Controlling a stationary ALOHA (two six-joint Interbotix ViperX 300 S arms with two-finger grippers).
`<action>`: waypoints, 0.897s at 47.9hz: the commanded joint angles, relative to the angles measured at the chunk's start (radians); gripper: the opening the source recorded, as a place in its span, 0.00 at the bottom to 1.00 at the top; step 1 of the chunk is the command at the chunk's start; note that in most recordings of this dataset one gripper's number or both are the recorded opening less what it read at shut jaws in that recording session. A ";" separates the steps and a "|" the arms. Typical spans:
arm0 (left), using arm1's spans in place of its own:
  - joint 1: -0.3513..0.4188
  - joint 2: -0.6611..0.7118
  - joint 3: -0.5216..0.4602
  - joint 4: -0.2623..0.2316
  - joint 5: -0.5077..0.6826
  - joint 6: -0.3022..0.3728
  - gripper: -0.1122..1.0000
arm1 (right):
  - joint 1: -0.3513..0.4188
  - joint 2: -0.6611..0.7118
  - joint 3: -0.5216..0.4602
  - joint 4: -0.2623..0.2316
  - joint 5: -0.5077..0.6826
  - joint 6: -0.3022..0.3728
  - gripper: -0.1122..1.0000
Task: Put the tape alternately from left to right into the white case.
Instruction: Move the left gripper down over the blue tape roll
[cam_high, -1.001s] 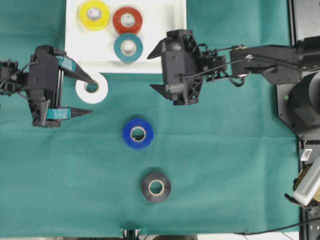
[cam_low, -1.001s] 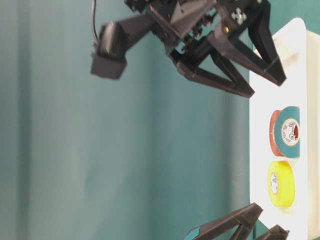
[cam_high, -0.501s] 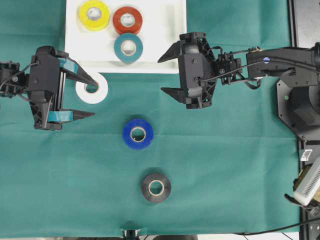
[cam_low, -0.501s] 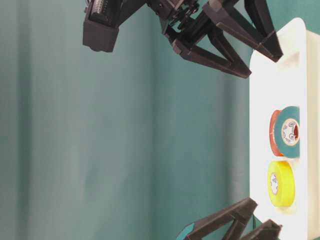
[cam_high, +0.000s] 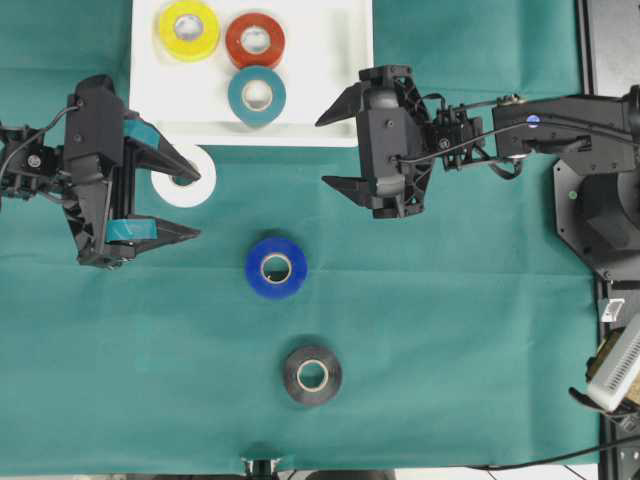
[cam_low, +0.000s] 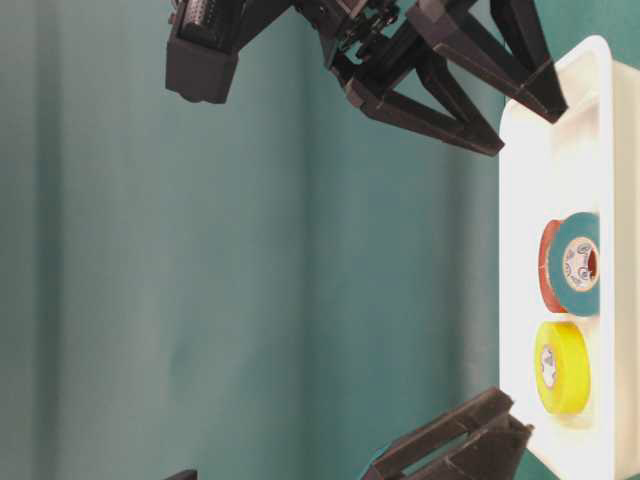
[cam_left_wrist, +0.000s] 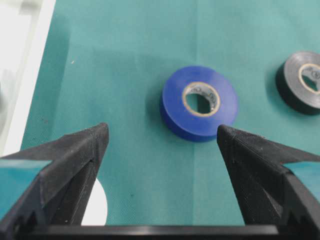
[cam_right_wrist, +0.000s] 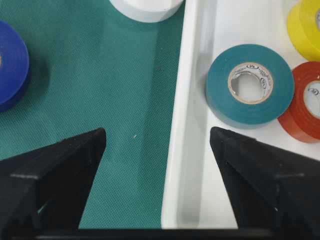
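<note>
The white case (cam_high: 310, 90) at the top holds the yellow tape (cam_high: 188, 29), red-orange tape (cam_high: 255, 40) and teal tape (cam_high: 257, 95). On the green cloth lie the white tape (cam_high: 190, 187), blue tape (cam_high: 276, 267) and black tape (cam_high: 312, 375). My left gripper (cam_high: 197, 204) is open, its upper finger over the white roll and nothing between the fingers. The left wrist view shows the blue tape (cam_left_wrist: 200, 102) ahead of the open jaws. My right gripper (cam_high: 322, 152) hangs open and empty at the case's lower right rim (cam_right_wrist: 187, 125), near the teal tape (cam_right_wrist: 250, 85).
The green cloth (cam_high: 450, 330) covers the table. The right arm's base and other equipment (cam_high: 610, 200) stand along the right edge. In the table-level view the right gripper (cam_low: 522, 128) hovers above the case rim (cam_low: 525, 200).
The right gripper drew back to the right from the case, then held still. The left gripper shifted slightly right and down beside the white roll. Both stayed open.
</note>
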 joint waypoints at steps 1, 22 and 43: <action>-0.003 -0.006 -0.025 -0.003 -0.005 -0.003 0.96 | 0.003 -0.021 -0.008 0.002 -0.008 0.002 0.84; -0.014 0.252 -0.206 0.000 0.074 -0.002 0.96 | 0.003 -0.021 -0.008 0.002 -0.008 0.002 0.84; -0.015 0.414 -0.354 -0.003 0.242 -0.152 0.96 | 0.003 -0.021 0.006 0.002 -0.017 0.002 0.84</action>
